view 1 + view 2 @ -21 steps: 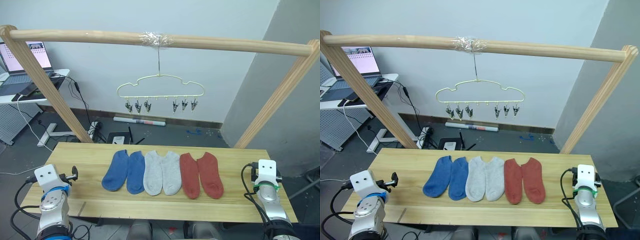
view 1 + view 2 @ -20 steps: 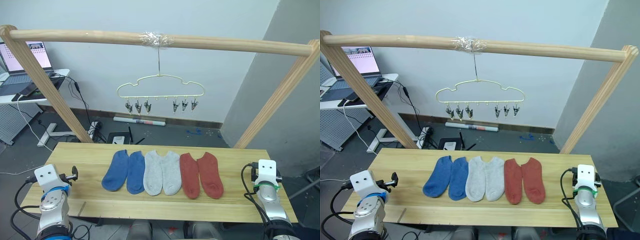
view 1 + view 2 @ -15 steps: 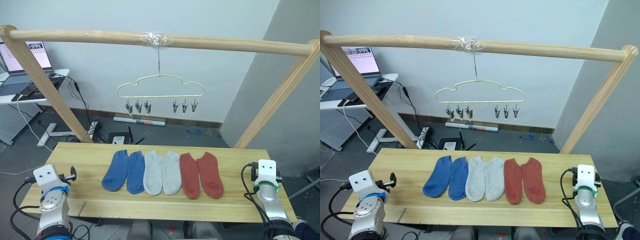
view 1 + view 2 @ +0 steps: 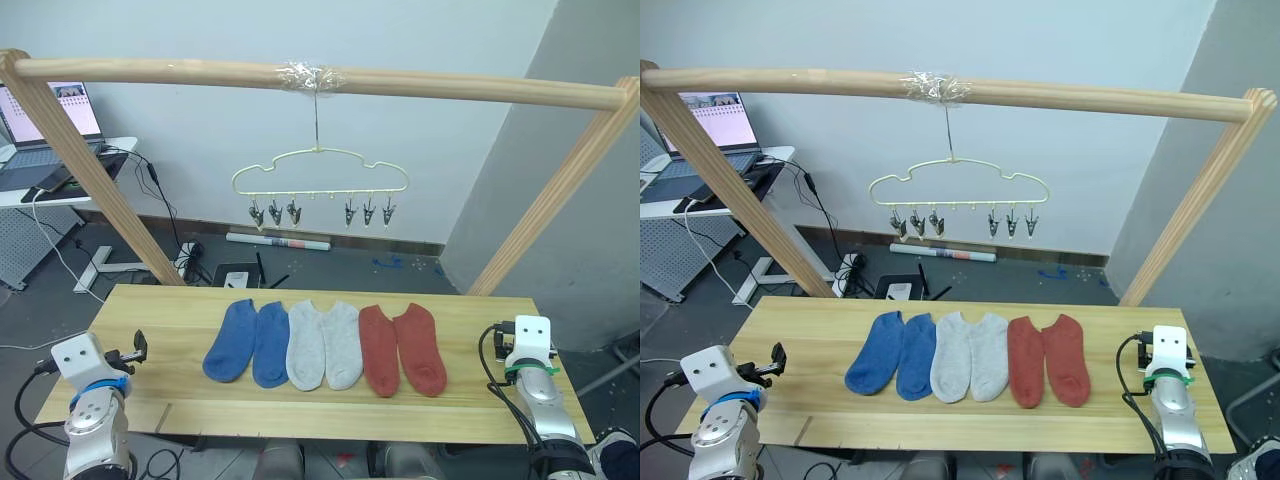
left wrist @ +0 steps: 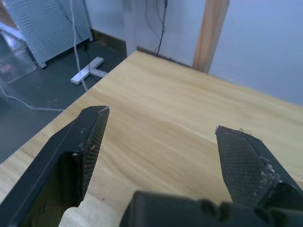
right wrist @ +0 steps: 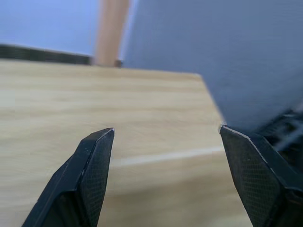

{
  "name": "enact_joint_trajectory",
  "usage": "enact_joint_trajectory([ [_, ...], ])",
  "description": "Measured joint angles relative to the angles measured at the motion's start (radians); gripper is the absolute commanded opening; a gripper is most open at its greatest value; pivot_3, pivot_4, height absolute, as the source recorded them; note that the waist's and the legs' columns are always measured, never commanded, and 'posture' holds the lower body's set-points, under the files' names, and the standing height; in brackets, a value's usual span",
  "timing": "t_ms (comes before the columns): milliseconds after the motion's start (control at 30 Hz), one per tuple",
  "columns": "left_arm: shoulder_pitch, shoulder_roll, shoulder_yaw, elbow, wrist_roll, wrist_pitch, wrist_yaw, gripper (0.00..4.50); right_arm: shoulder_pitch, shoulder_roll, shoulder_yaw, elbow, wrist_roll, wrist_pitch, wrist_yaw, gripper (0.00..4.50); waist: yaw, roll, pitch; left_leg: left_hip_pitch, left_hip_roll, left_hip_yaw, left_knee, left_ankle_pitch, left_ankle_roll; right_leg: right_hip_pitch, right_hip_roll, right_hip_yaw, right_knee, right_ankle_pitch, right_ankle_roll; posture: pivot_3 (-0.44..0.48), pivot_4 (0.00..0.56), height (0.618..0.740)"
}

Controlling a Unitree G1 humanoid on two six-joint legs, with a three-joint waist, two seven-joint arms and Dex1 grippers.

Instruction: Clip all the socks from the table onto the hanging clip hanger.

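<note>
Grippers sit nearest, one at each end of the long light wooden plank table (image 4: 470,410). The left gripper (image 5: 161,127) hovers over bare wood at the table's left end, its two black fingers spread wide with nothing between them. The right gripper (image 6: 165,135) is over the right end, near the table's edge, its fingers likewise spread apart and empty.

Between them, well apart from both, six short knit ankle socks lie flat in a close row across the middle of the tabletop: two blue socks (image 4: 246,341) on the left, two light grey socks (image 4: 324,345) in the centre, two rust red socks (image 4: 402,349) on the right, neighbours touching or just beside each other.

Beyond and above the table, the pale yellow wire clip hanger (image 4: 320,170) with a cloud-shaped outline hangs by its long hook from a thick wooden pole frame (image 4: 450,86). Its small metal clips (image 4: 292,212) dangle in two groups of three, all without socks.
</note>
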Motion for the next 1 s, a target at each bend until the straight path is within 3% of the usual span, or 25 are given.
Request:
enact_joint_trajectory([
  [200,0.071,-0.022,0.0,-0.279,-0.04,0.094,-0.027,4.08,0.028,-0.041,0.031,-0.147,0.028,0.013,0.175,3.69,0.002,0.002,0.034,-0.001,0.0,0.0,0.0,0.0,0.0,0.0,0.0,0.0,0.0,0.0,0.0,0.151,0.209,0.74],
  [300,0.087,-0.027,-0.008,-0.428,-0.053,0.14,-0.034,3.49,0.028,-0.053,0.045,-0.22,0.031,0.048,0.226,3.69,0.004,0.001,0.056,-0.002,0.001,0.0,0.0,0.0,0.0,-0.001,0.0,0.0,0.0,-0.001,-0.001,0.155,0.245,0.74],
  [433,0.113,-0.053,-0.034,-0.643,-0.073,0.23,-0.03,2.25,0.037,-0.062,0.057,-0.309,0.042,0.101,0.272,3.69,0.004,0.003,0.092,-0.004,0.001,0.0,0.0,0.0,0.0,-0.002,-0.001,0.0,-0.002,-0.001,0.001,0.155,0.269,0.74],
  [633,0.034,-0.055,-0.106,-0.808,-0.081,0.38,-0.033,2.25,0.025,-0.081,0.121,-0.453,0.09,0.157,0.42,3.69,0.004,0.002,0.137,-0.006,0.001,-0.001,0.0,0.0,0.0,-0.004,-0.001,-0.001,-0.001,0.001,0.006,0.145,0.305,0.74],
  [1000,-0.193,-0.053,-0.227,-0.847,-0.119,0.506,-0.126,2.25,-0.144,-0.086,0.277,-0.763,0.312,0.355,0.714,3.69,0.003,0.0,0.185,-0.022,0.001,-0.005,0.003,0.0,-0.001,-0.016,-0.001,-0.005,0.0,0.003,0.01,0.115,0.345,0.74],
])
